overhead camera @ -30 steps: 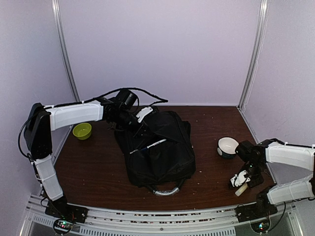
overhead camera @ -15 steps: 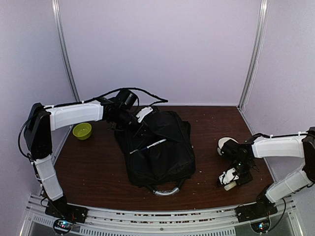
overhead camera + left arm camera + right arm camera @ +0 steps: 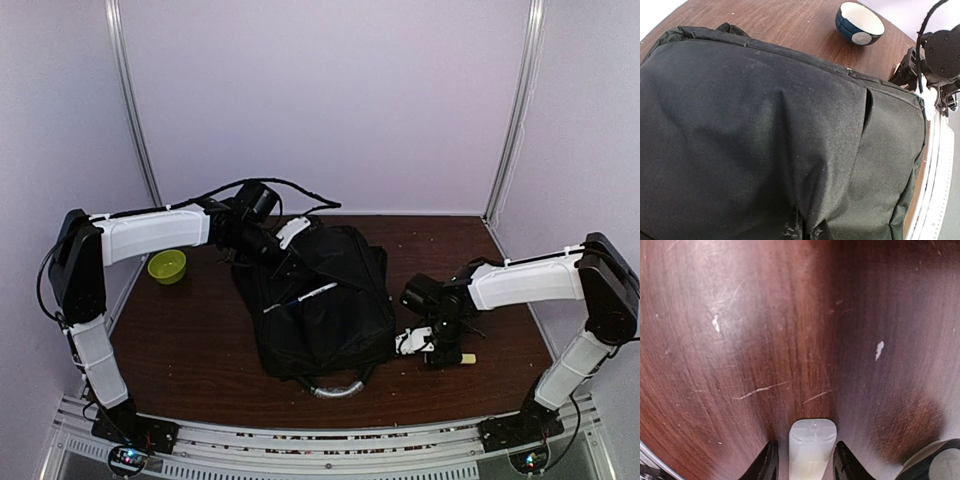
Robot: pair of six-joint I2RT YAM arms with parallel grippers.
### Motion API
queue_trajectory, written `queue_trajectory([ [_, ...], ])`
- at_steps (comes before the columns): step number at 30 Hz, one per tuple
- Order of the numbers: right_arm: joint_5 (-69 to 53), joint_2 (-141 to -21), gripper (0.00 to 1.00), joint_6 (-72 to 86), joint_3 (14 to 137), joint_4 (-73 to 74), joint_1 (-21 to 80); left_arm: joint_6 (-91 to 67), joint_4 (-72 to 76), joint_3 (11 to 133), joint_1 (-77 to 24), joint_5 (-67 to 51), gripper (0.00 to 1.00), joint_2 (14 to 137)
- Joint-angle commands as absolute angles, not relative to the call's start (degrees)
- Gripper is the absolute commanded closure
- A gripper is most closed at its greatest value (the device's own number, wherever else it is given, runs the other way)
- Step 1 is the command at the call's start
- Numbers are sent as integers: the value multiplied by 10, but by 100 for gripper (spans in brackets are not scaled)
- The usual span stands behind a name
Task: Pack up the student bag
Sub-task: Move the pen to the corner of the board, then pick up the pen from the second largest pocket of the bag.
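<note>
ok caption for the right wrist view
The right fingers are open around a pale rounded stick above the scratched wooden table

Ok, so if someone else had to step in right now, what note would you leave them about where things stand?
Left hand: shut, apparently pinching fabric at the far end of the student bag.
Right hand: part open around a pale stick, low over the table, just right of the bag.
Bag: lying flat mid-table, grey handle toward the arms.
Done: stick is between the open fingers, not yet gripped.
Left: get it into the bag. Whether anything is already inside can't be seen.
</note>
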State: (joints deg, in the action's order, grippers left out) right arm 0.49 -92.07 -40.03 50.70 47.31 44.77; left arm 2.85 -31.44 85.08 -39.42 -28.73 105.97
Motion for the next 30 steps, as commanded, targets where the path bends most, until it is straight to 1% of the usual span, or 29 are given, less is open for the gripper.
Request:
queue_trajectory([
  [1,-28,-907,59,-348,497,451,452,21,-294,875,-397,-324,100,1047],
  [6,-23,-859,54,-347,487,462,443,21,-294,874,-397,-325,100,1048],
  [16,6,-846,53,-375,450,453,403,21,-294,875,-397,-326,100,1049],
  [21,24,-857,54,-380,439,442,395,20,-294,875,-397,-327,100,1049],
  [27,27,-864,58,-373,441,442,395,20,-294,874,-397,-328,100,1047],
  [30,35,-863,62,-372,439,443,395,19,-294,875,-397,-328,100,1046],
])
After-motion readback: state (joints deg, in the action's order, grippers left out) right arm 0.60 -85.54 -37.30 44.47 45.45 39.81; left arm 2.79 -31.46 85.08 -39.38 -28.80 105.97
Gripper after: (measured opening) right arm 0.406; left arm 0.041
